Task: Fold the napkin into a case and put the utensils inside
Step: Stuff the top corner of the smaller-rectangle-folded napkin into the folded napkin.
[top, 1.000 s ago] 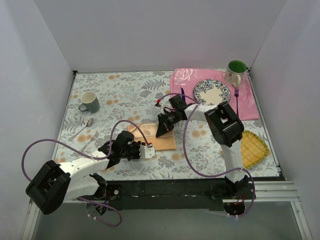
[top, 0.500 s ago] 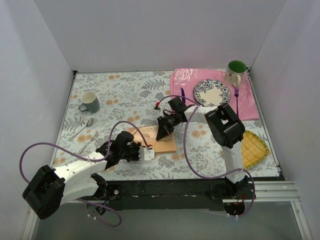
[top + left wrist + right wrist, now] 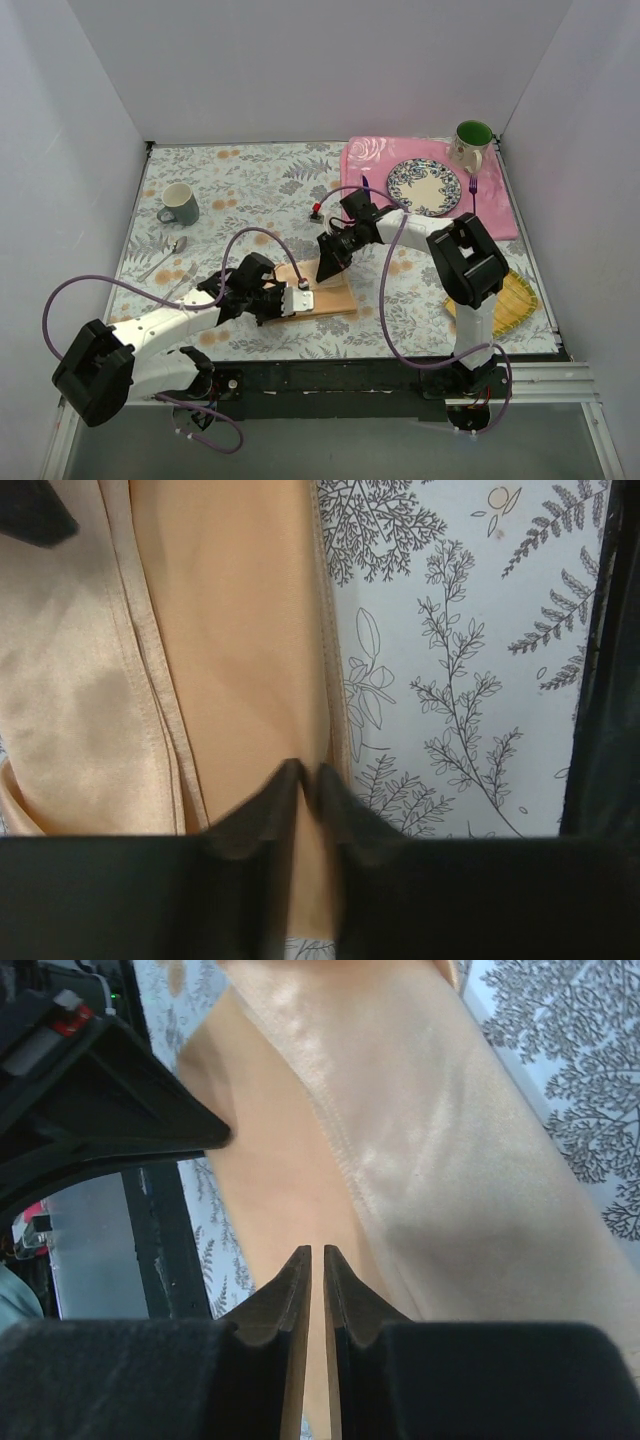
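The peach-orange napkin (image 3: 330,295) lies folded into a narrow band on the floral tablecloth, near the front middle. My left gripper (image 3: 300,300) is at its near-left end; in the left wrist view the jaws (image 3: 308,772) are slightly open at the napkin (image 3: 230,660) near its right hem. My right gripper (image 3: 325,270) points down at the napkin's far edge, jaws shut, tips (image 3: 317,1252) over the cloth (image 3: 430,1160). The dark purple knife (image 3: 366,190) lies left of the plate (image 3: 424,185) and the purple fork (image 3: 473,188) right of it.
The plate rests on a pink floral placemat (image 3: 495,215) with a green-lined mug (image 3: 471,142) at its far corner. A yellow ribbed mat (image 3: 510,300) lies at the right front. A grey-green mug (image 3: 180,204) and a spoon (image 3: 165,258) are at the left.
My left gripper has moved slightly nearer, and the napkin has shifted nearer and to the right. My right gripper has stayed at the napkin's far edge.
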